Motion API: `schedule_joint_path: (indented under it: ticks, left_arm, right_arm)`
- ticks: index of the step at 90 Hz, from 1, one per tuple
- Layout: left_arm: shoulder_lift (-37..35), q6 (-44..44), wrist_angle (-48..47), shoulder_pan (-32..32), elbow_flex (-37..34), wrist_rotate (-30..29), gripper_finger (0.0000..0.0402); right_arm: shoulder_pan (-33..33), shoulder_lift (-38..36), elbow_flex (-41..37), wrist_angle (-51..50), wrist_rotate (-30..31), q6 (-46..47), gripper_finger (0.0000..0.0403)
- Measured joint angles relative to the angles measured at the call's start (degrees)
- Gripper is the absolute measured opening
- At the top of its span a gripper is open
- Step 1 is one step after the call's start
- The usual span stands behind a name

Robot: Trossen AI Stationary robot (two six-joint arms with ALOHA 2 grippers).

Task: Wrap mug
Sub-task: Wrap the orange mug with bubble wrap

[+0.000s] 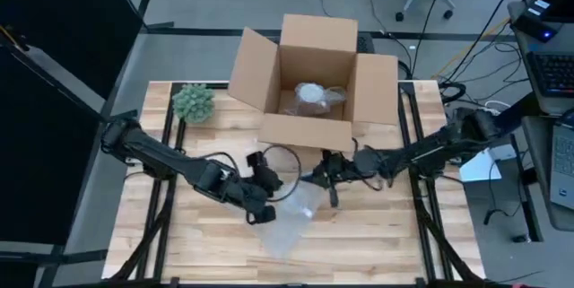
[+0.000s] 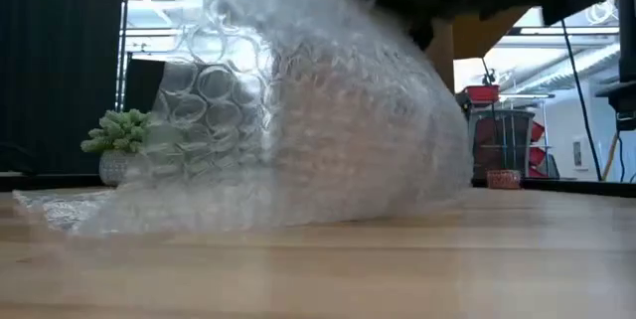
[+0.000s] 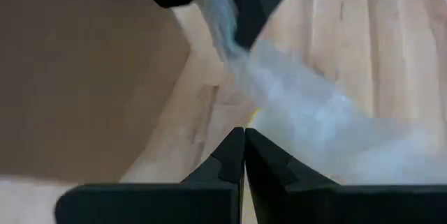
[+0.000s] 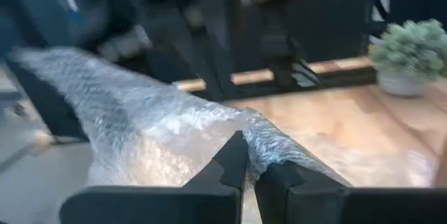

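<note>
Bubble wrap [image 1: 291, 216] sits centre-low in the high view, one edge clamped in your right fingers [image 4: 249, 155]. Left fingers [image 3: 244, 144] are together, holding nothing. No mug visible; a wrapped item lies in the box [image 1: 260, 64]. Pull harder and the sheet likely slips or tears.

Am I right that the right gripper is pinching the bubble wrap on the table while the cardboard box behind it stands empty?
Not quite: the cardboard box is not empty. The high view shows a pale wrapped bundle inside it. The right gripper does pinch the bubble wrap, as you say.
</note>
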Motion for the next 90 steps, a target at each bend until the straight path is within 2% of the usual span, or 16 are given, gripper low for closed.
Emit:
schedule_joint_path:
  ticks: [14, 23, 29, 39, 55, 68, 90]
  left_arm:
    - [-5.14, -3.62, -1.57, -0.04, 0.02, -2.26, 0.0]
    - [-5.22, -3.19, -0.22, -0.04, 0.07, 0.07, 0.0]
    - [-3.41, -2.95, 0.09, 0.05, 0.03, 3.84, 0.0]
    - [1.12, -1.71, 6.38, 0.05, -2.55, 8.88, 0.0]
    - [9.03, -0.54, 10.02, 0.45, -3.67, 9.82, 0.0]
    - [12.86, -0.44, 11.31, 1.4, -3.67, 11.4, 0.0]
    - [14.42, 2.52, 10.99, 1.62, -3.67, 11.9, 0.0]
  right_arm:
    - [-1.16, 6.15, 4.77, -2.79, -0.12, -3.84, 0.0004]
    - [-1.54, 9.45, 6.72, -3.29, -0.15, -4.93, 0.0004]
    - [-1.65, 11.16, 7.72, -3.56, -0.15, -4.61, 0.0004]
    - [-1.56, 12.34, 8.68, -5.91, -0.18, -3.66, 0.0004]
    - [-1.56, 11.9, 8.68, -9.56, -0.22, -3.86, 0.0009]
    - [-0.8, 11.51, 8.68, -10.1, -0.35, -3.9, 0.0043]
    - [1.2, 8.7, 8.66, -13.76, -0.35, -7.84, 0.0145]
